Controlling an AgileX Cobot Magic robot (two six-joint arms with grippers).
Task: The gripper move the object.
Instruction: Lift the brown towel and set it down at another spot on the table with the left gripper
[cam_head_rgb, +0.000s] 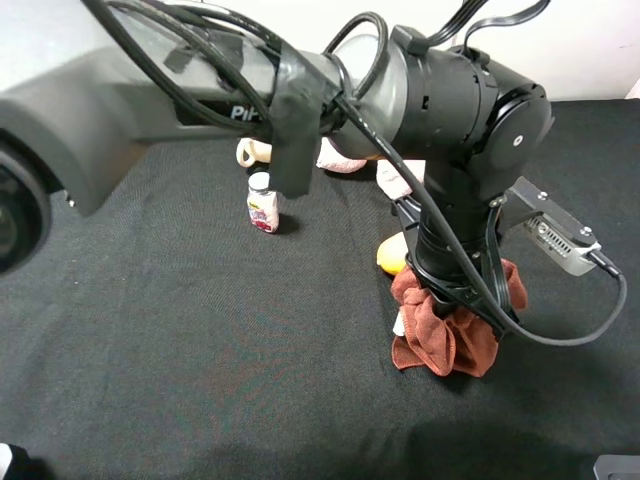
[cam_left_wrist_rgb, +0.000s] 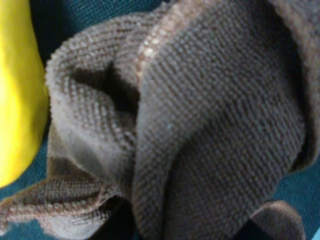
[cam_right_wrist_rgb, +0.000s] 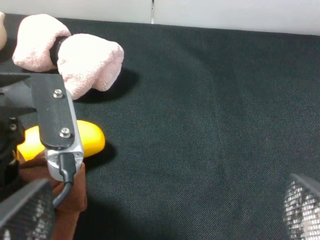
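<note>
High view, left to right: small bottle (cam_head_rgb: 262, 203) standing clear, yellow piece (cam_head_rgb: 389, 257), then the rust towel (cam_head_rgb: 445, 345), likely the object, bunched on the black mat (cam_head_rgb: 200, 350) and held by the left gripper (cam_head_rgb: 455, 300), so past the grasp but the move itself not done. Left wrist shows only towel folds and the yellow edge, no fingers, so that view alone can't tell whether it is clenched or released. Right wrist adds the right gripper (cam_right_wrist_rgb: 162, 212), spread wide and empty, and a pink cloth (cam_right_wrist_rgb: 75, 55) beyond the yellow piece

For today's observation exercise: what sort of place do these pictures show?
Probably a robot lab bench: a black-clothed table, a cabled arm reaching over it, and props like a small bottle and a brown towel.
</note>
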